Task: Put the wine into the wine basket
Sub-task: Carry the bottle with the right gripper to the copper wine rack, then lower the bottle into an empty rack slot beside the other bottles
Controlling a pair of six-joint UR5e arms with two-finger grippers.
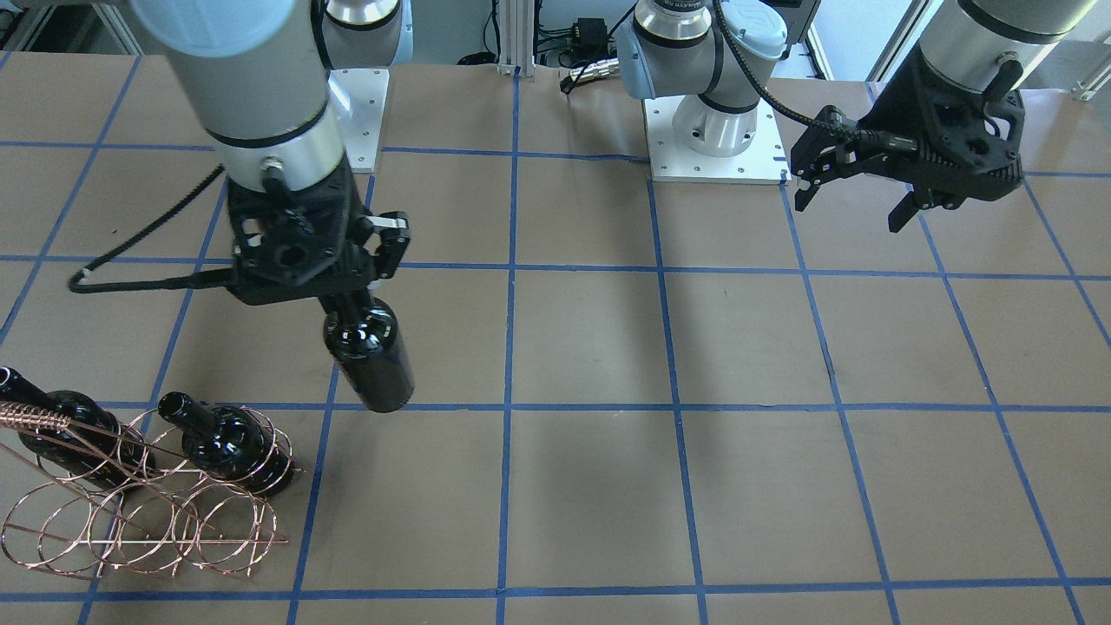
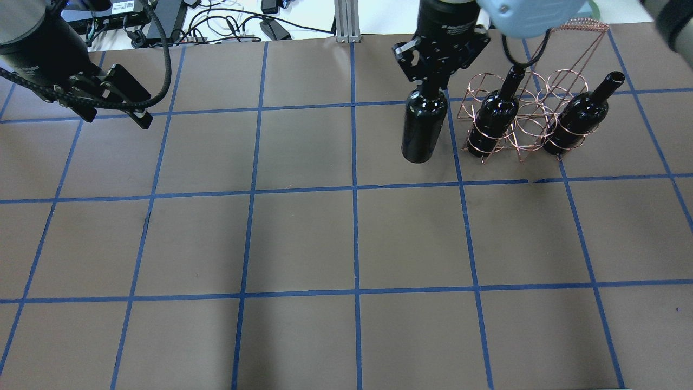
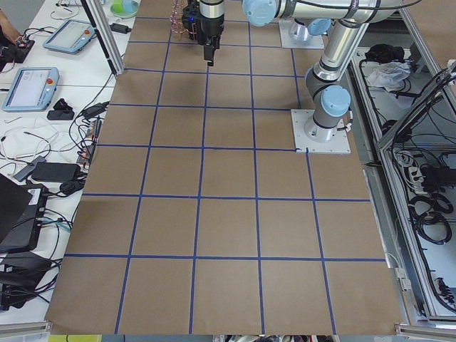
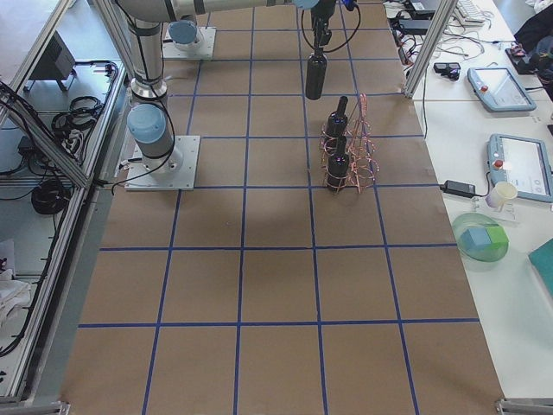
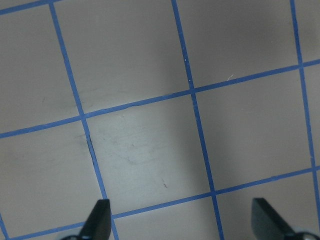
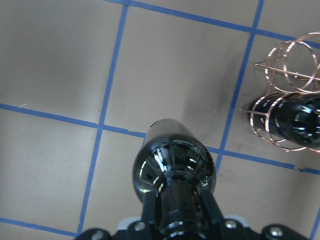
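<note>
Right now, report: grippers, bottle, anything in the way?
Right gripper shut on wine, held beside wine basket. Left gripper open, empty. Two bottles racked; nothing between.

Three wine bottles (image 2: 424,127) (image 2: 495,116) (image 2: 579,119), one wine basket (image 2: 528,123)
One bottle up in the air, two down in the wire loops. Two robot arms (image 2: 32,49) (image 2: 446,19) too, with one left pincer (image 2: 115,116) and one right pincer (image 2: 431,86). One worktop (image 2: 303,244) under it all.
</note>
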